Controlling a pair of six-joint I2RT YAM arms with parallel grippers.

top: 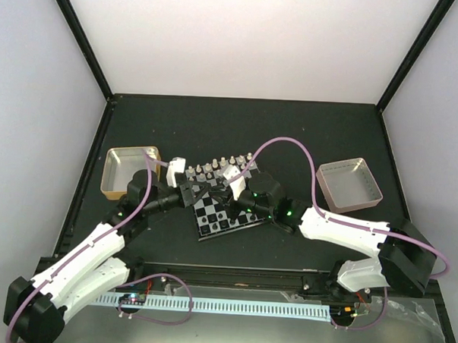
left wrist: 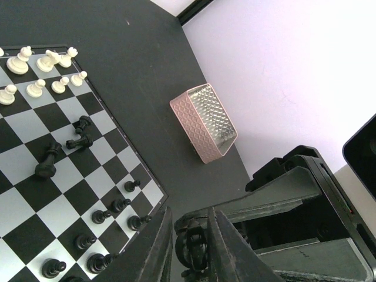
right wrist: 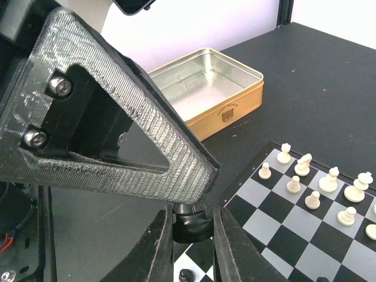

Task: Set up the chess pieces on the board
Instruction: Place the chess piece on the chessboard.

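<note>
1. Left gripper (left wrist: 191,251): jaws closed on a tiny black chess piece (left wrist: 193,244), held at the edge of the board.
2. Right gripper (right wrist: 191,238): jaws clamped too, seemingly on the same piece. The grippers met tip to tip.
3. Small black-and-pale checked chessboard (top: 219,220) lay skewed on the black worktop (top: 292,129), under both grippers.
4. Small black pawns (left wrist: 120,204) stood on the near squares. Three toppled black pieces (left wrist: 79,141) lay mid-board.
5. Tiny white pieces (left wrist: 35,64) stood in two rows at the far edge.
6. Shallow gold metal tin (right wrist: 235,111) sat left of the board and pink metal tray (left wrist: 197,126) right, both apart from it.
</note>
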